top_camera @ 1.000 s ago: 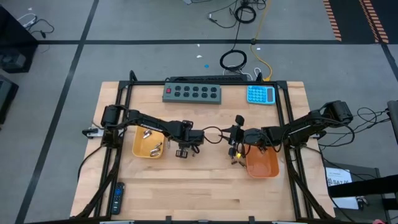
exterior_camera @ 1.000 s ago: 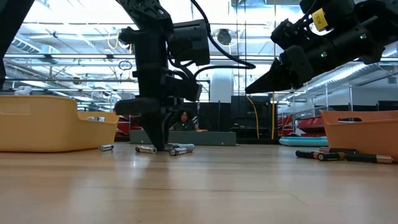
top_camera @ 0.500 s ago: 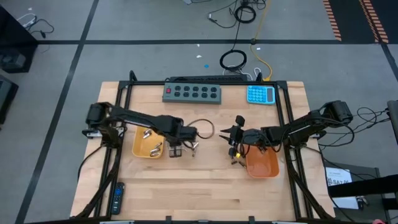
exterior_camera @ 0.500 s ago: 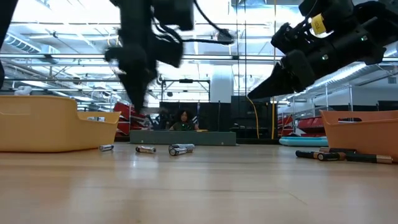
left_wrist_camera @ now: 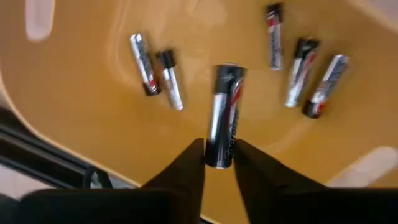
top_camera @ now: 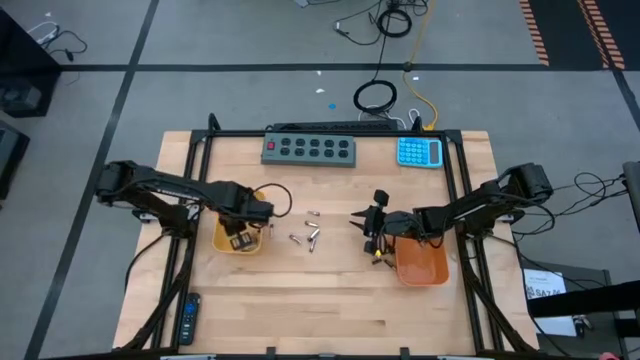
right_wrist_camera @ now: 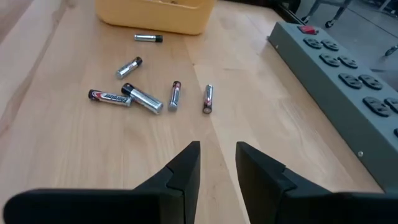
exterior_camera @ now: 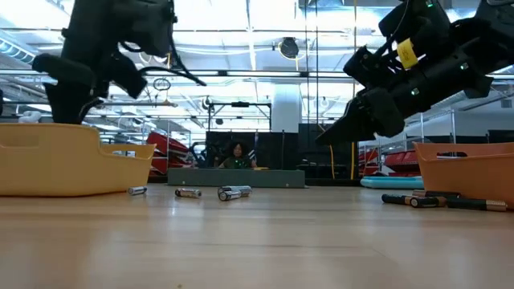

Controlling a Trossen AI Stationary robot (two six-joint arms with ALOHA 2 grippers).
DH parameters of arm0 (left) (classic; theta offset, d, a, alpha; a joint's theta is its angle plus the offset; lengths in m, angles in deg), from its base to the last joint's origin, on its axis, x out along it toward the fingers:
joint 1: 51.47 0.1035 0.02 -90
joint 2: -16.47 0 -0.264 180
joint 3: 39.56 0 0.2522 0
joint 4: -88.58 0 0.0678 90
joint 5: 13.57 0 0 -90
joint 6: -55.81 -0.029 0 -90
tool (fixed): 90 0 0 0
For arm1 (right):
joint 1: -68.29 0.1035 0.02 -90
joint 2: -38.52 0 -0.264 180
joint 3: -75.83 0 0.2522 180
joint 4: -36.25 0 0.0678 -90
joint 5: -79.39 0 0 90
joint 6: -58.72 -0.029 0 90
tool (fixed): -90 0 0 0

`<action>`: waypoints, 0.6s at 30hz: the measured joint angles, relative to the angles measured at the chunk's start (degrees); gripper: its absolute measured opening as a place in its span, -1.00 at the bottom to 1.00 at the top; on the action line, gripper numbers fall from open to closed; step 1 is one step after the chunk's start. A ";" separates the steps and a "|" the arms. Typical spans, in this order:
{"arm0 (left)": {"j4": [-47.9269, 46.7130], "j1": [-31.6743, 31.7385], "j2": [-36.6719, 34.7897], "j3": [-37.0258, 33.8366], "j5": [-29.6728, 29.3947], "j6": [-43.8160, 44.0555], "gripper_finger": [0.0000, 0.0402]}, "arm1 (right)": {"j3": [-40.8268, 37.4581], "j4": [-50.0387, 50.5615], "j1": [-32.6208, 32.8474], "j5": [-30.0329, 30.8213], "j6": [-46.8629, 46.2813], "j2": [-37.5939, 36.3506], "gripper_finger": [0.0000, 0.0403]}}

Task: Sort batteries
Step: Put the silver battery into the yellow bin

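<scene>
Here the left gripper (left_wrist_camera: 217,163) hangs over the yellow-orange plastic tray (top_camera: 222,238) on the left side of the pale wooden worktop (top_camera: 330,300), its two dark fingers (left_wrist_camera: 186,169) closed narrowly on one silver-and-black cylindrical battery (left_wrist_camera: 222,115), gripped at its near end and pointing away from the wrist. Below it, on the tray floor, lie five more small silver and black batteries (left_wrist_camera: 298,71): two close together on one side and three grouped on the other. The right gripper (right_wrist_camera: 217,163) is held above the middle of the worktop, just left of the deeper orange plastic tray (top_camera: 422,262), with its fingers (right_wrist_camera: 258,168) a narrow gap apart and nothing between them. On the bare wood between the two trays lies a loose scatter of silver-and-black batteries (right_wrist_camera: 144,98), several near one another and one alone (right_wrist_camera: 148,38) close to the yellow-orange tray's wall. In the low view a few darker batteries (exterior_camera: 426,201) lie on the wood in front of the deeper orange tray. Along the far edge of the worktop sit a grey power strip with rows of sockets (top_camera: 309,149) and a blue calculator (top_camera: 420,152), and a black remote control (top_camera: 189,317) lies near the front left corner.
</scene>
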 joint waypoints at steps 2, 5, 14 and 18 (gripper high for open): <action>0.04 0.33 -0.15 -0.45 0.02 0.11 -0.34 | 0.00 -0.53 0.00 -0.01 0.33 0.01 -0.54; 0.62 0.32 -0.20 0.72 -0.04 -0.37 -0.20 | 0.00 -0.86 -0.04 0.01 0.41 -0.01 -0.54; 15.07 0.12 2.07 7.94 -1.31 -2.32 -0.16 | 0.00 -0.87 -0.04 0.00 0.37 -0.06 -0.54; 19.88 -0.97 9.56 10.75 -1.22 -7.38 -0.15 | 0.00 -0.49 -0.04 -1.28 -0.84 -0.10 -0.54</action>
